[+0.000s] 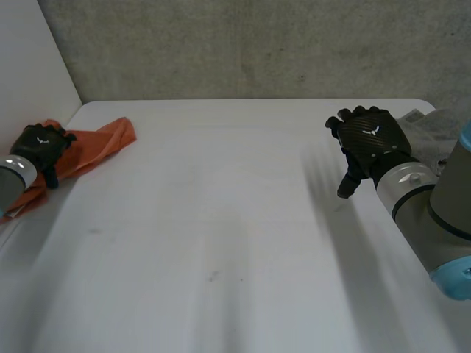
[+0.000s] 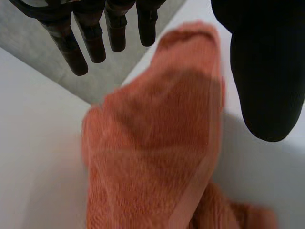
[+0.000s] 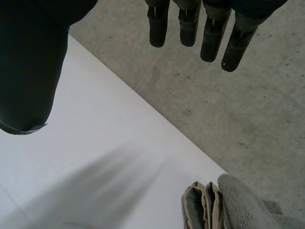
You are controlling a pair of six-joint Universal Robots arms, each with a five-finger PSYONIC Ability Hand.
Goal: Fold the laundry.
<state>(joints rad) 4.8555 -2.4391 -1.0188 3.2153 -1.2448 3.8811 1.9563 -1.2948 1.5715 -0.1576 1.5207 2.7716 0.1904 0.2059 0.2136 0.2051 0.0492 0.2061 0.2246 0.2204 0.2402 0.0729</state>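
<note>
White table (image 1: 221,243), near half bare in the head view apart from a faint dark mark (image 1: 213,276). You had both arms coming in from the near corners, one on each side.

Right arm: grey forearm with a light-blue cap, ending in the right hand (image 1: 372,136), which was held over the table's right side toward the far end. In its own wrist view the fingers (image 3: 209,33) hung straight and a little spread. The thumb (image 3: 28,71) stood well apart from them, with only bare table below. Hand wide open and empty.

Left hand (image 1: 43,143): at the far left edge of the table, over the orange towel (image 1: 99,143). In the left wrist view the fingers (image 2: 71,47) were straight and the thumb (image 2: 267,71) stood apart from them. The towel lay under the palm in loose folds, neither pinched nor wrapped. So the hand was open; whether the palm touched the terry I could not tell.

Towel: bunched in a long strip along the left edge. One end pointed right, out onto the table, and the other ran back under your left forearm.

Just beyond the right hand, at the table's right edge, lay a pile of grey cloths (image 1: 430,129). The right wrist view showed folded edges and a fuzzy grey piece side by side, apart from the fingertips.

Behind the far edge stood a grey concrete wall (image 1: 257,44), and a plain white panel (image 1: 29,59) closed the left side.
</note>
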